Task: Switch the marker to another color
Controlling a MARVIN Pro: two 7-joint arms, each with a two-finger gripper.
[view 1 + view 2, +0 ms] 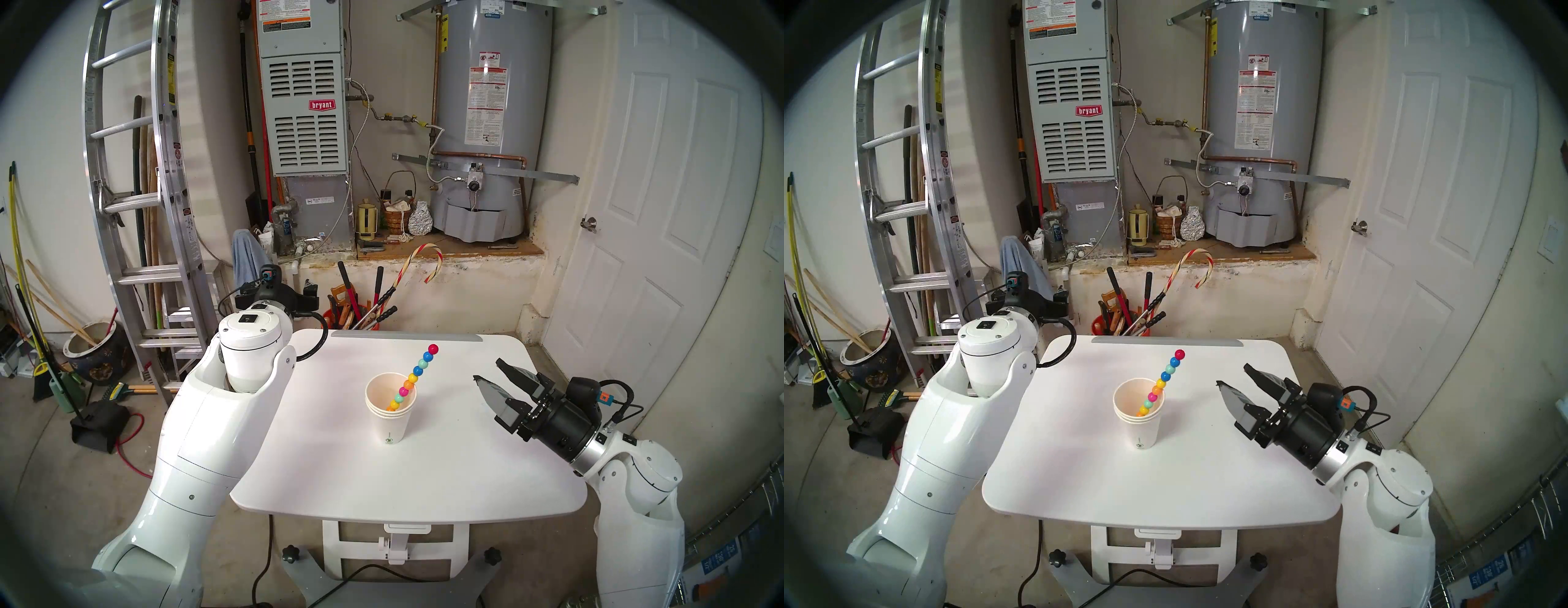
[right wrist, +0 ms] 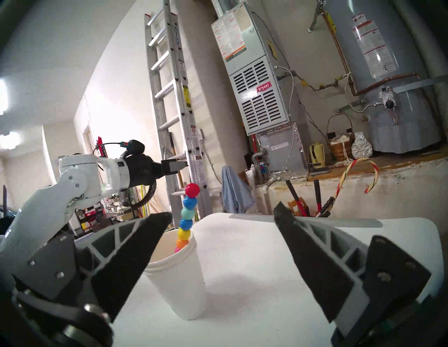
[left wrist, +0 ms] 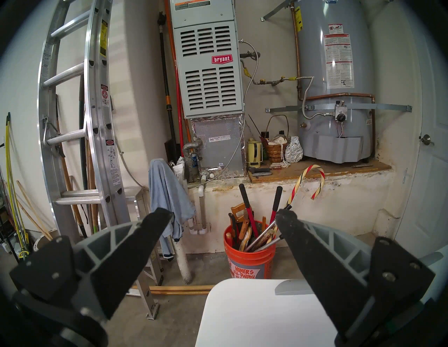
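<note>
The marker (image 1: 415,376), a slim stick of stacked round beads in red, blue, teal, yellow, orange and pink, leaned in a stack of white paper cups (image 1: 390,414) near the middle of the white table (image 1: 466,467), its red top bead tilted away toward the far edge. The right tool (image 1: 491,383) hung well above the table to the right of the cups, spread wide and empty, its tips aimed toward the stick. The left tool (image 3: 224,218), also wide and empty, sat beyond the table's far left corner, pointing at the garage wall. To do the reach well, the right tool probably ought to close on the beads above the cup rim, squarely across the stick, and lift along its lean so the light cups would not tip
</note>
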